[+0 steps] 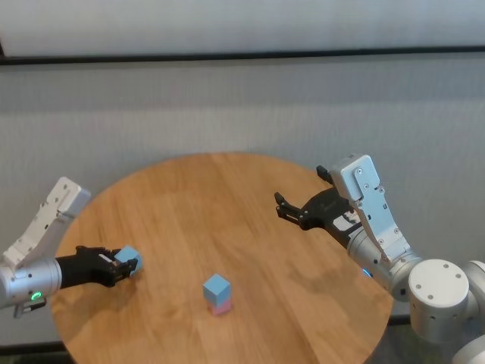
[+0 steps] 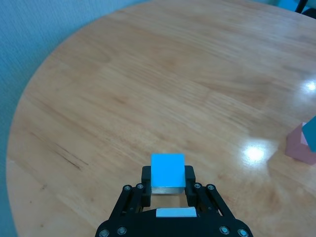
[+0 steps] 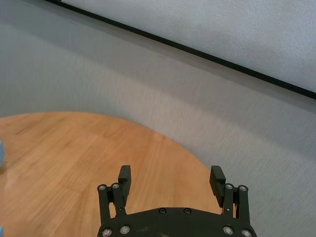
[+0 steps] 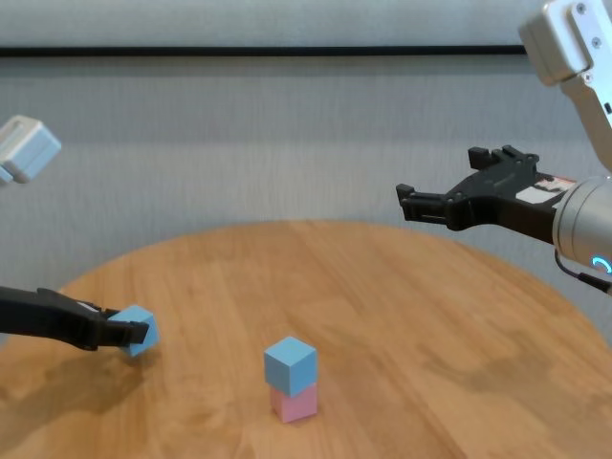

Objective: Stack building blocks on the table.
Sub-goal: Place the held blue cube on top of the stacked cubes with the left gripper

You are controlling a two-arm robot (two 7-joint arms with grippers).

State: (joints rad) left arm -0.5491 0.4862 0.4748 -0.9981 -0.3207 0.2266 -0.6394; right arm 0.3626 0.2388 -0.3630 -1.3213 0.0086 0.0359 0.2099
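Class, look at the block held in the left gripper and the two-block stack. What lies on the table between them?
Nothing: only bare wood of the table separates the blue block in the left gripper from the stack, clearest in the head view.

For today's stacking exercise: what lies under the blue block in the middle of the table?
A pink block sits directly under that blue block, resting on the table. Its top face is covered and cannot be seen.

- Setting: bare robot test room or lab.
- Evidence: 1 round wooden table point(image 1: 227, 227) against a plain grey wall point(image 1: 227, 106) crossed by a black horizontal strip point(image 1: 242, 55).
- On the table: only 2 small building blocks point(image 4: 290, 378).
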